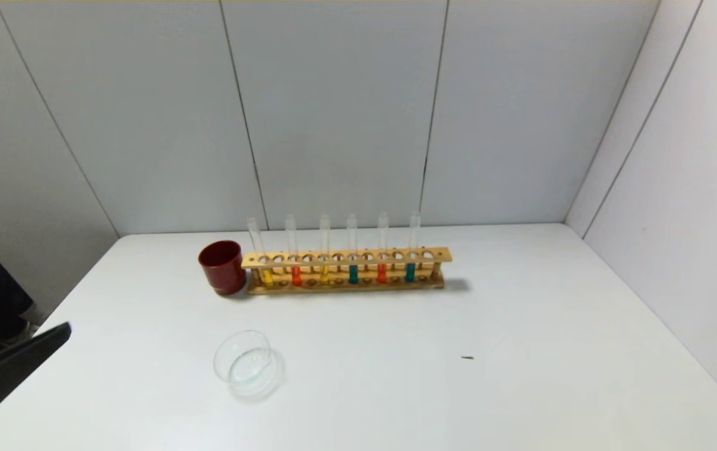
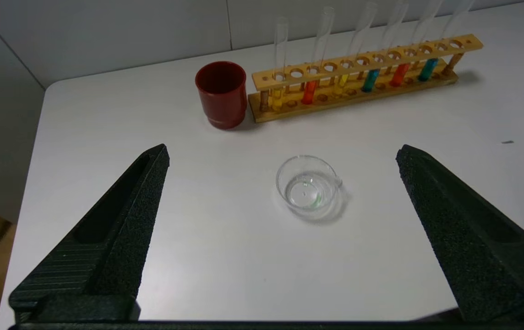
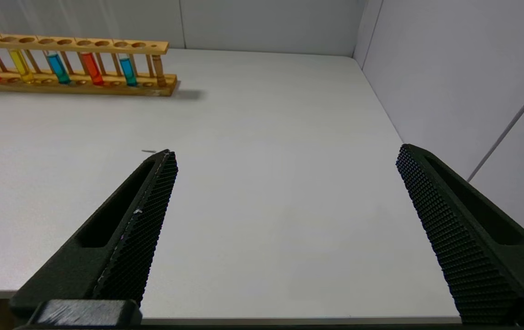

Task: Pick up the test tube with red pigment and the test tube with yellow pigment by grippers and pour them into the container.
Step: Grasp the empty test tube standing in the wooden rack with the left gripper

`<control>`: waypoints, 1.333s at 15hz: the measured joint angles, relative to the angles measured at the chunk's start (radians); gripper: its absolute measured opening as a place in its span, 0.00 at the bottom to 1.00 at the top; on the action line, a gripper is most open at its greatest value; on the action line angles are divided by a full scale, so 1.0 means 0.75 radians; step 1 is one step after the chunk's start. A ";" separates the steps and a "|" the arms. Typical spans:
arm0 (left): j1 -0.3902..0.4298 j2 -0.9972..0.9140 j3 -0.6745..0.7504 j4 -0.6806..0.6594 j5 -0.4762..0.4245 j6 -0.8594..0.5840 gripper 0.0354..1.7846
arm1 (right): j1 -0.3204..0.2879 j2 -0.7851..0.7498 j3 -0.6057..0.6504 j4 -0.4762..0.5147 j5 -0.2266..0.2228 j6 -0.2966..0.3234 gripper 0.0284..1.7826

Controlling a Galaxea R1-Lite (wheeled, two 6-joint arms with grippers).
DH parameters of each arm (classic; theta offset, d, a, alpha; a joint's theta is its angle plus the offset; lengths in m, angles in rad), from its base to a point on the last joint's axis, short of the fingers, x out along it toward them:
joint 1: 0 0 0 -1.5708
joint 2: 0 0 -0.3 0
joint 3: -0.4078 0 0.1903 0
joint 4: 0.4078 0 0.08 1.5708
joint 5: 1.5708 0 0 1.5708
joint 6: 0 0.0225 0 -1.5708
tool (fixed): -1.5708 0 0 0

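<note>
Nearest us, our left gripper (image 2: 282, 153) and right gripper (image 3: 285, 156) hang spread and empty at the desk's (image 1: 521, 351) front edge. Mid-desk sits the container (image 1: 247, 365). Toward the back edge, the rack (image 1: 346, 257) holds the test tube with red pigment (image 1: 295, 250) and the test tube with yellow pigment (image 1: 259, 250): light, slick, brittle glass, which we would pinch gently on the bare upper stem.

The left tool (image 2: 282, 153) is matte black, with two long wedge-shaped fingers (image 2: 120, 220) faced in grainy foam. The right tool (image 3: 285, 156) is black too, its fingers (image 3: 450, 220) covered in a fine diamond grid.
</note>
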 joint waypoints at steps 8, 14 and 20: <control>-0.096 0.946 -0.201 -0.557 -0.011 -0.031 0.98 | 0.000 0.000 0.000 0.000 0.001 -0.001 0.98; -0.155 1.357 -0.237 -0.888 0.013 -0.029 0.98 | 0.000 0.000 0.000 0.000 0.001 -0.001 0.98; -0.196 1.563 -0.379 -0.916 0.056 -0.041 0.98 | 0.000 0.000 0.000 0.000 0.001 -0.001 0.98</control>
